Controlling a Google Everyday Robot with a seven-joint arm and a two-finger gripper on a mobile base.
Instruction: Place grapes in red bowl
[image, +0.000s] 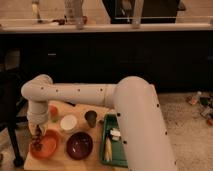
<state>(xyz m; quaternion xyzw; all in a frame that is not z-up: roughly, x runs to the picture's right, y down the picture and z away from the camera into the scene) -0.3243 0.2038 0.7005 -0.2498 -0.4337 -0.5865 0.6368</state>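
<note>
The red bowl (47, 148) sits at the front left of the wooden table. My gripper (37, 135) hangs from the white arm just over the bowl's left rim, pointing down. It is shut on the grapes (37, 143), a small dark reddish bunch that dangles below the fingertips, at or just inside the bowl's left edge. I cannot tell whether the grapes touch the bowl.
A dark maroon bowl (80, 145) stands right of the red bowl. Behind them are a white bowl (68, 122), a metal cup (91, 118) and a small orange cup (53, 111). A green tray (111, 156) lies to the right, partly under my arm. A dark counter runs behind.
</note>
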